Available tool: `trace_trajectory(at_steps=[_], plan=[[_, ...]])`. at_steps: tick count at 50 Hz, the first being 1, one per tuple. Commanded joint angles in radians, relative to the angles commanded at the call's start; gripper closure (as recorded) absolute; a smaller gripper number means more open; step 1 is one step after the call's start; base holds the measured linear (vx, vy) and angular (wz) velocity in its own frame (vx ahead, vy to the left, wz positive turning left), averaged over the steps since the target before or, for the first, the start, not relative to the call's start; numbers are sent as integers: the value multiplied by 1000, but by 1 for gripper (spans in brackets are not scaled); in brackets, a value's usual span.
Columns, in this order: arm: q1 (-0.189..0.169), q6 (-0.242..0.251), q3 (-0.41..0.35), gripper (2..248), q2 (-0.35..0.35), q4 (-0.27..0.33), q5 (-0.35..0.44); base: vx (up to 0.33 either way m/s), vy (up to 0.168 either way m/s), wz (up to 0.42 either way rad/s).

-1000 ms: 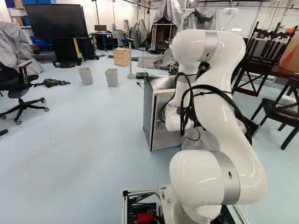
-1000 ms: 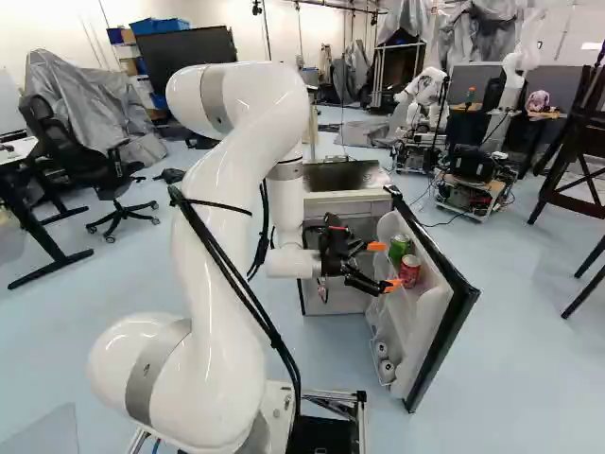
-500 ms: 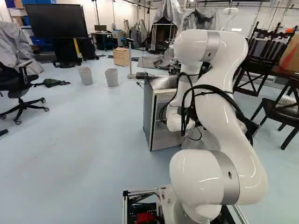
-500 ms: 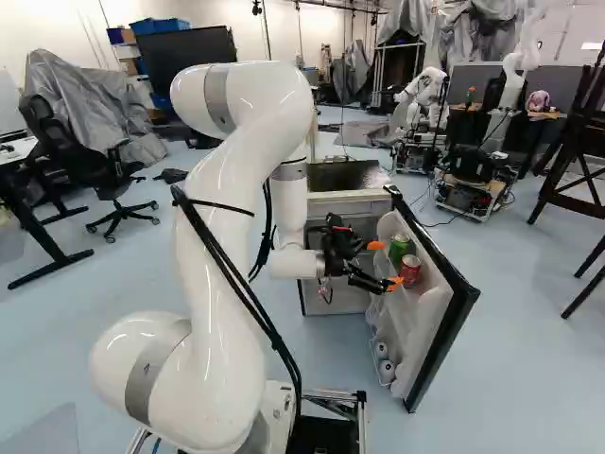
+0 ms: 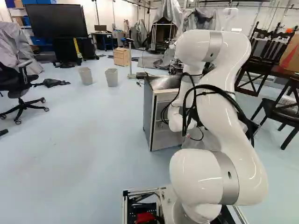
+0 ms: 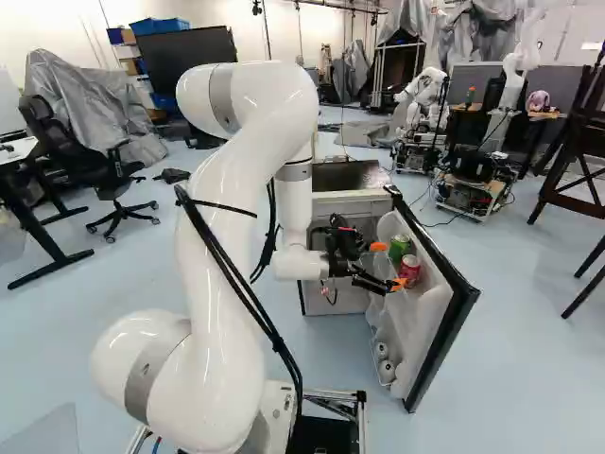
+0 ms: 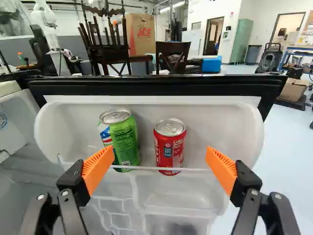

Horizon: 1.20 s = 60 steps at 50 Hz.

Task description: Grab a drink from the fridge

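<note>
The pincer (image 6: 388, 266) is released, its two orange pads (image 7: 222, 169) well apart with nothing gripped between them. Straight ahead of it, in the upper bin (image 7: 247, 125) of the open fridge door (image 6: 442, 345), stand two drink cans. The red can (image 7: 169, 147) is upright in front of the gap between the fingers, nearer the middle of that gap than the green can (image 7: 120, 139). That one is upright too, off toward one finger, whose tip overlaps its edge in the wrist view. The cans stand near each other, apart, with their silver tops facing up. Between them and the pincer, a thin pale rail (image 7: 142, 168) runs across the front of the bin. Lower than the pincer, two pale round ends (image 6: 382, 350) show in the door's bottom rack (image 6: 374, 326). The fridge body (image 5: 163, 133) stands beside the pincer on the green can's side, and the white arm (image 6: 232, 274) reaches in from behind. Past the door, ahead of the pincer, are dark wooden chairs (image 7: 173, 55), a cardboard box (image 7: 141, 34) and a blue box (image 7: 212, 64). Farther beyond stands a green cabinet (image 7: 242, 41), off on the red can's side, while another robot (image 7: 44, 19) rises on the green can's side.
</note>
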State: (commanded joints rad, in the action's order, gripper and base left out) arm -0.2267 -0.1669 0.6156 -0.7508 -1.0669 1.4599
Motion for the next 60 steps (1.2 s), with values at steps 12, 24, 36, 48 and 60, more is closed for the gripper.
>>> trace_trajectory(at_steps=[12,24,36,48,60], plan=[[-17,0,-4,3,2,0,0,0,0,0],[-22,0,-10,3,5,0,0,0,0,0],[-22,0,-10,3,5,8,-8,0,0,0],[-22,0,-17,3,20,21,-36,0,0,0],[-22,0,-34,3,63,34,-63,0,0,0]])
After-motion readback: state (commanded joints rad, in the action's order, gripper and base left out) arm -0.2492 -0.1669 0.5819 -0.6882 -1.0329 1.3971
